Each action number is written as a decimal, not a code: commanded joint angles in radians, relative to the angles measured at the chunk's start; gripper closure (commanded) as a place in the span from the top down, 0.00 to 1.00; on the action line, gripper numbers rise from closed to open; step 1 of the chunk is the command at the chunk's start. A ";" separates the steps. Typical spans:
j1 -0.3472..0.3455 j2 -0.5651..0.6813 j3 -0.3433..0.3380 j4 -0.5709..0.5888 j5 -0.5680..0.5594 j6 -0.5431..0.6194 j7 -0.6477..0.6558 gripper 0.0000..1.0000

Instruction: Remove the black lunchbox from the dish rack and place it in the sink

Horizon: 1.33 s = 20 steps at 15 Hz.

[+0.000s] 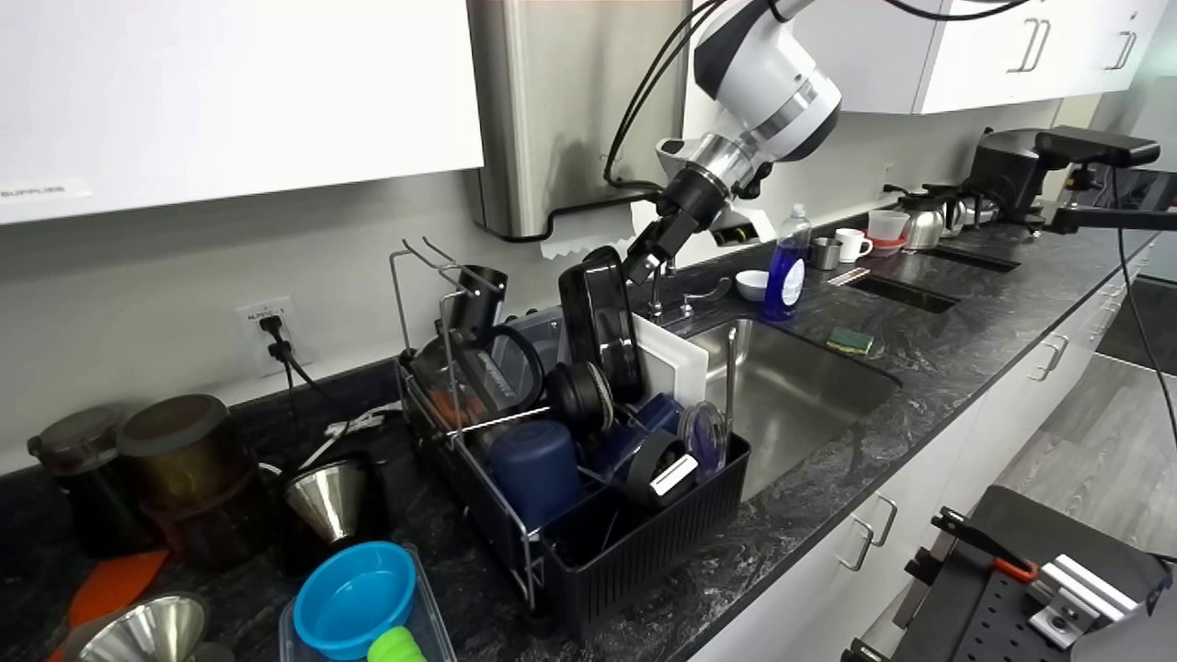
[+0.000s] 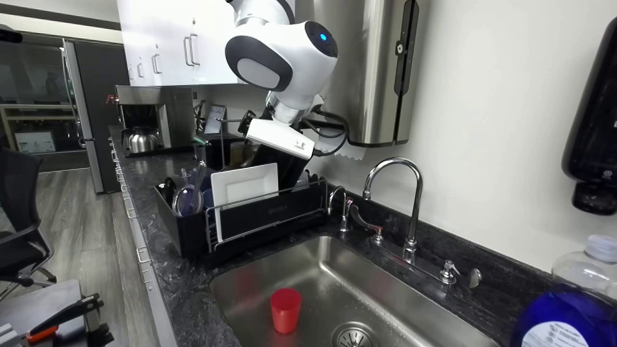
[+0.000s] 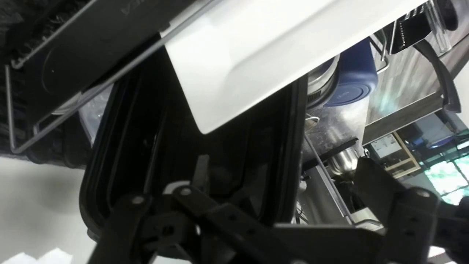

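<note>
The black lunchbox stands on its side, upright, in the dish rack, behind a white plate. Its open inside faces the wrist camera, where the lunchbox fills the middle of the view. In an exterior view the lunchbox shows partly behind the plate. My gripper is at the lunchbox's upper edge. In the wrist view the gripper is open, one finger over the box's inside and the other beyond its side wall. Contact cannot be told. The sink lies beside the rack.
The white plate stands between lunchbox and sink. A red cup is in the sink. The faucet rises behind it. The paper towel dispenser hangs above. Dark pots and blue cups crowd the rack.
</note>
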 commanded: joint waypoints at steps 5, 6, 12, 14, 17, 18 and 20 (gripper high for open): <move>-0.032 0.004 -0.018 0.008 0.077 -0.154 -0.180 1.00; -0.031 0.006 -0.020 0.009 0.075 -0.166 -0.184 1.00; -0.026 0.019 -0.022 0.015 0.071 -0.182 -0.189 1.00; -0.023 0.021 -0.021 0.015 0.068 -0.171 -0.184 1.00; -0.016 0.028 -0.017 0.017 0.069 -0.153 -0.175 1.00; -0.013 0.031 -0.016 0.018 0.070 -0.142 -0.170 1.00; -0.008 0.039 -0.013 0.021 0.069 -0.133 -0.168 1.00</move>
